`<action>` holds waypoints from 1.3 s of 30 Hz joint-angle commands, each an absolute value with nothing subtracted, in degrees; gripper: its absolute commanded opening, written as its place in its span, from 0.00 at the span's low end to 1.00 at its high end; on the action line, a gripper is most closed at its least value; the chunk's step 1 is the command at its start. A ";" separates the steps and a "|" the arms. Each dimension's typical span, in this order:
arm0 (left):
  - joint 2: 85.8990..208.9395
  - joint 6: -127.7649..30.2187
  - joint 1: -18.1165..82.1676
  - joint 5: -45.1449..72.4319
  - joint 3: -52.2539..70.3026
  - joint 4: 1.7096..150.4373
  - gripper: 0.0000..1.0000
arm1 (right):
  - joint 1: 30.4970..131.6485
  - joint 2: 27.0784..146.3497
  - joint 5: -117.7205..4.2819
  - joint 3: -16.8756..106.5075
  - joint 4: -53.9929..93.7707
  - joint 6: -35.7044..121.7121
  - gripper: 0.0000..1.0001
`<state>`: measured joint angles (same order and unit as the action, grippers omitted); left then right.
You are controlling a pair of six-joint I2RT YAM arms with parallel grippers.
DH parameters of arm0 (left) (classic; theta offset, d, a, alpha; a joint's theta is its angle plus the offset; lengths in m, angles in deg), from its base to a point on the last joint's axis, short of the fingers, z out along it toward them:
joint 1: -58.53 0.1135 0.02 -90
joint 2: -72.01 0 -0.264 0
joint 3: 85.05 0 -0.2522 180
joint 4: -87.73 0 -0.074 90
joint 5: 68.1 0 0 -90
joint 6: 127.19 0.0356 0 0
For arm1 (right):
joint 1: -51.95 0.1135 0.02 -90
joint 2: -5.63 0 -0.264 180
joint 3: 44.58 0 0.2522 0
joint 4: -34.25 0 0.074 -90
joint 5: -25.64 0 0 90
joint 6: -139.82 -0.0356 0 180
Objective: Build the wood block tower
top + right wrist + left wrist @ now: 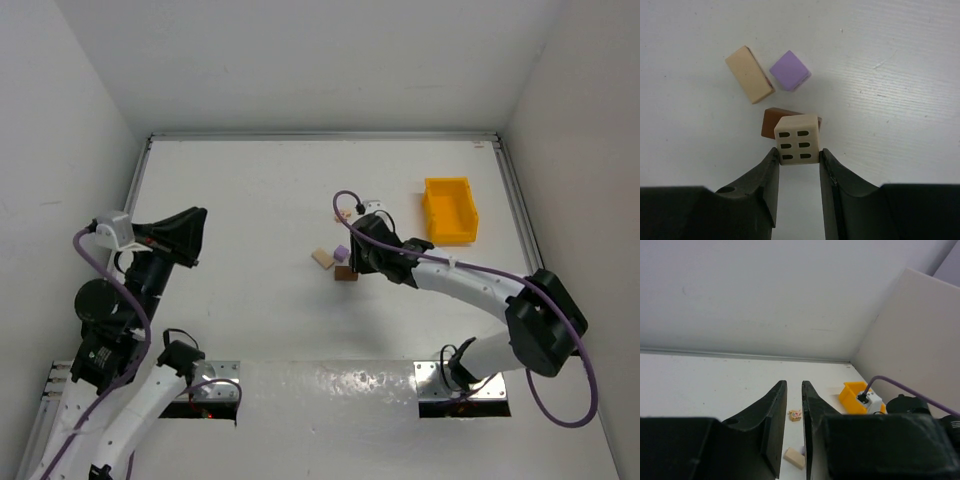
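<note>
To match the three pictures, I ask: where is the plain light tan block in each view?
Top external: light tan block near the centre.
Left wrist: the block at bottom centre.
Right wrist: the block at upper left.
Landmark: purple block just right of it; only a sliver in the left wrist view.

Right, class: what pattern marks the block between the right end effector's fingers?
The cream block shows six dark slots in two columns; clearest in right wrist view.

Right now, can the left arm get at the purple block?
Probably yes: the table up to the purple block is bare. But the long tan block lies close beside it, and the right gripper, holding the slotted block, crowds the far side.
</note>
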<state>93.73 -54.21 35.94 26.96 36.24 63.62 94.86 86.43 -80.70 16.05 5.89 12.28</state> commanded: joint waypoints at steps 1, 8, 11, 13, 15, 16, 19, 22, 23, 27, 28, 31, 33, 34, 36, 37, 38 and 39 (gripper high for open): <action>90.39 -53.63 34.10 28.49 35.40 62.90 0.16 | 96.76 87.63 -84.83 18.84 6.26 5.28 0.28; 85.55 -52.14 29.97 34.47 37.51 57.45 0.17 | 99.49 90.35 -87.47 21.11 5.02 -0.28 0.29; 84.41 -51.52 28.03 35.70 37.78 56.74 0.17 | 100.81 93.08 -89.14 23.31 3.26 -0.98 0.29; 83.88 -51.34 26.71 35.88 37.69 56.66 0.17 | 101.25 94.66 -89.58 23.94 2.56 -1.77 0.29; 83.53 -50.99 25.49 36.32 37.69 56.66 0.17 | 101.60 95.28 -89.76 23.76 2.64 -2.39 0.29; 83.44 -50.99 25.04 36.67 37.77 56.48 0.17 | 101.69 95.63 -89.93 23.67 2.73 -3.00 0.29; 82.91 -50.99 23.90 37.28 37.78 56.30 0.17 | 101.95 96.25 -90.99 23.59 2.29 -3.71 0.29; 82.47 -50.90 23.19 37.46 37.78 56.22 0.17 | 102.04 96.34 -91.87 24.11 1.15 -4.06 0.29; 82.30 -50.90 23.02 37.64 37.86 56.13 0.17 | 102.04 96.25 -92.04 24.37 0.89 -3.97 0.29; 82.03 -50.90 22.67 37.81 37.78 56.13 0.18 | 102.13 96.77 -92.13 24.55 0.36 -4.23 0.30; 82.03 -50.90 22.58 37.81 37.78 56.13 0.18 | 102.13 96.86 -92.13 24.38 0.18 -4.50 0.30; 82.12 -50.90 22.49 37.64 37.78 56.04 0.18 | 102.13 97.13 -90.82 23.41 1.76 -5.02 0.30; 82.21 -50.90 22.49 37.55 37.69 56.13 0.18 | 102.13 97.22 -90.29 23.32 2.38 -5.38 0.30; 82.21 -50.90 22.40 37.55 37.77 56.13 0.18 | 102.13 97.30 -90.38 23.41 2.38 -5.38 0.30; 82.12 -50.90 22.49 37.55 37.78 56.13 0.18 | 102.13 97.30 -90.81 23.50 2.38 -5.29 0.30; 82.12 -50.90 22.40 37.55 37.78 56.13 0.18 | 102.13 97.30 -90.82 23.50 2.47 -5.38 0.30; 82.12 -50.90 22.40 37.64 37.78 56.13 0.18 | 102.13 97.30 -90.55 23.41 2.90 -5.38 0.30; 82.21 -50.90 22.40 37.64 37.78 56.13 0.18 | 102.13 97.48 -90.46 23.32 3.08 -5.46 0.30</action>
